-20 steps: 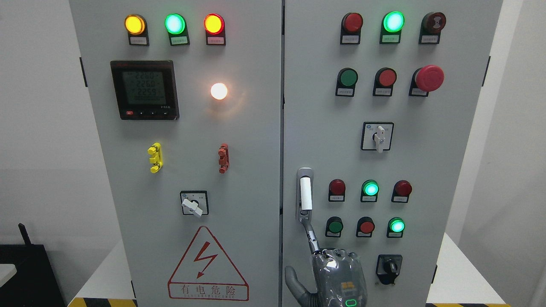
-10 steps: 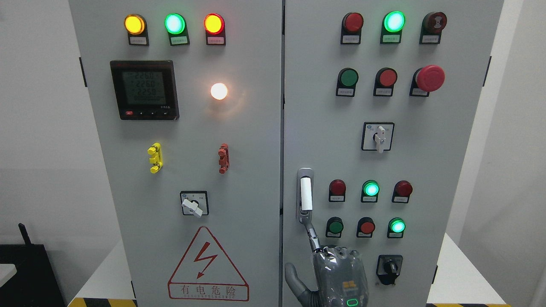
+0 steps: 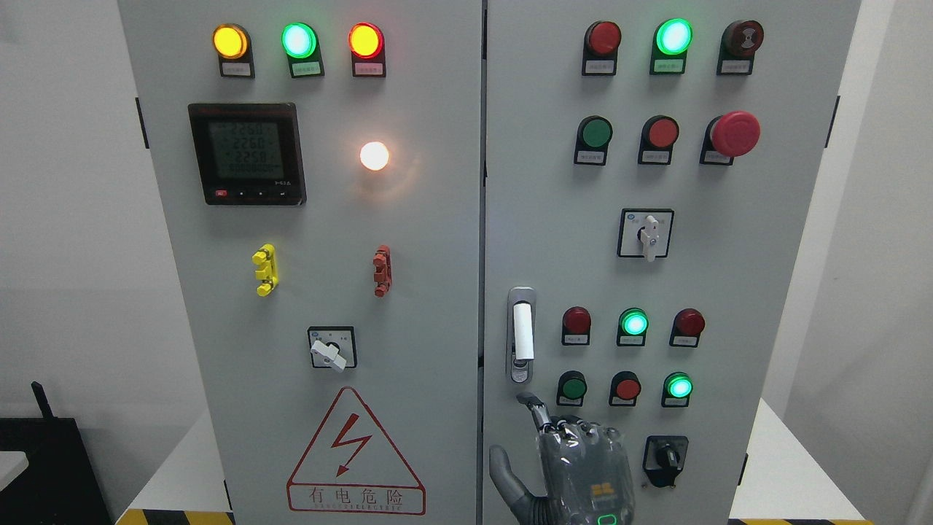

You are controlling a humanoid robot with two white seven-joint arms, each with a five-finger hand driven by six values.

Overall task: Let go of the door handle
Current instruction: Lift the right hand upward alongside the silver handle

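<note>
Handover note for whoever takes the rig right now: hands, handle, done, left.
Right hand: at the bottom edge, in front of the right cabinet door, holding nothing. One of its fingers points up, the tip just below the door handle with a small gap showing between them.
Left hand: not in view.
Door handle: upright near the right door's left edge, looks popped out of its housing. Both doors look shut.
Done: the handle is free of the hand.
Left: draw the right hand back from the cabinet, keeping clear of the buttons beside it.
</note>
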